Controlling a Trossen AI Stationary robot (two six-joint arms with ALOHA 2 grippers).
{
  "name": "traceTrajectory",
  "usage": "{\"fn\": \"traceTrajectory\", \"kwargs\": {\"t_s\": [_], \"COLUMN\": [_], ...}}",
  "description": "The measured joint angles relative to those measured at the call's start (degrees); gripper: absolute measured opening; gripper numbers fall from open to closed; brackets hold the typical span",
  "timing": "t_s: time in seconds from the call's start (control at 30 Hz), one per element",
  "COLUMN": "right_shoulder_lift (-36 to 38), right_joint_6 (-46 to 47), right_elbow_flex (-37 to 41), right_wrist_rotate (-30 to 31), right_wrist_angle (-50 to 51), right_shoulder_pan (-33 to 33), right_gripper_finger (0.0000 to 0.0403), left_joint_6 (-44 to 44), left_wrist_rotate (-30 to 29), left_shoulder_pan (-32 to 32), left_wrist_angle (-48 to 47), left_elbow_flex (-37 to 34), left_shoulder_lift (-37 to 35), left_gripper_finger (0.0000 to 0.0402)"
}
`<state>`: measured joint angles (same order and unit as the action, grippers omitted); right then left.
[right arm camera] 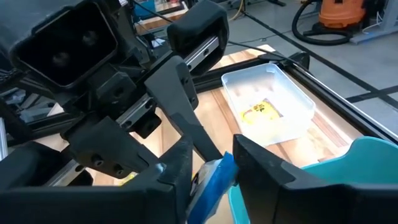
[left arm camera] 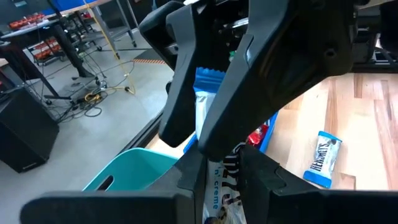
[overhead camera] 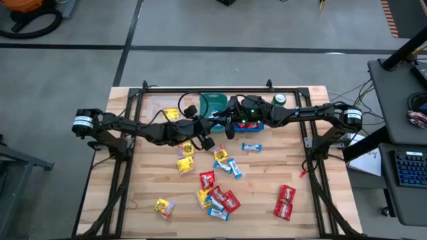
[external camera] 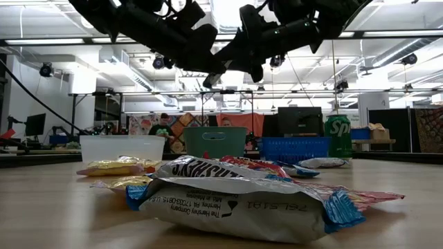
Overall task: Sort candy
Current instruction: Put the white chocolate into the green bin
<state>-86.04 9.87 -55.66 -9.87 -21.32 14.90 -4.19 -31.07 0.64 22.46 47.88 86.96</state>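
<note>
My left gripper [overhead camera: 205,139] and my right gripper [overhead camera: 229,129] meet above the table's middle, near the bins, both shut on one blue-and-white candy [left arm camera: 211,118]. It also shows in the right wrist view [right arm camera: 210,182]. Other candies lie flat on the wood: red ones [overhead camera: 285,202], yellow ones [overhead camera: 185,160], a mixed heap [overhead camera: 217,197] and a blue-and-white one [overhead camera: 251,147]. A clear bin [overhead camera: 160,107] holds a yellow candy [right arm camera: 260,112]. A teal bin [overhead camera: 215,103] and a blue bin [overhead camera: 257,125] stand beside it. My left gripper pinches the candy's white printed end [left arm camera: 219,194] between its two fingers. The candy is lifted clear of the table and stretches away from the fingers toward the other gripper. My right gripper pinches the same candy's blue crimped end [right arm camera: 214,177] between its two fingertips, opposite my left gripper. The candy is clear of the table, above the teal bin's rim [right arm camera: 373,162].
A green drink can [overhead camera: 279,100] stands at the far edge, right of the bins. A black metal frame [overhead camera: 127,143] runs along the table's left, right and far sides. In the low view a large white wrapper [external camera: 235,200] lies close to the camera.
</note>
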Motion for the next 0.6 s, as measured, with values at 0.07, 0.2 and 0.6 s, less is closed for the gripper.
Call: {"fn": "traceTrajectory", "kwargs": {"t_s": [0.07,0.2,0.6], "right_shoulder_lift": [0.0,0.0,-0.1], "right_joint_6": [0.0,0.1,-0.3], "right_elbow_flex": [0.0,0.0,-0.1], "right_wrist_rotate": [0.0,0.0,0.5], "right_wrist_angle": [0.0,-0.1,-0.3], "right_shoulder_pan": [0.0,0.0,1.1], "right_gripper_finger": [0.0085,0.0034,0.0022], "left_joint_6": [0.0,-0.1,-0.8], "left_wrist_rotate": [0.0,-0.2,0.5], "left_shoulder_pan": [0.0,0.0,0.9], "left_wrist_angle": [0.0,0.0,-3.5], "left_elbow_flex": [0.0,0.0,0.2], "left_shoulder_lift": [0.0,0.0,-1.1], "left_gripper_finger": [0.005,0.005,0.005]}}
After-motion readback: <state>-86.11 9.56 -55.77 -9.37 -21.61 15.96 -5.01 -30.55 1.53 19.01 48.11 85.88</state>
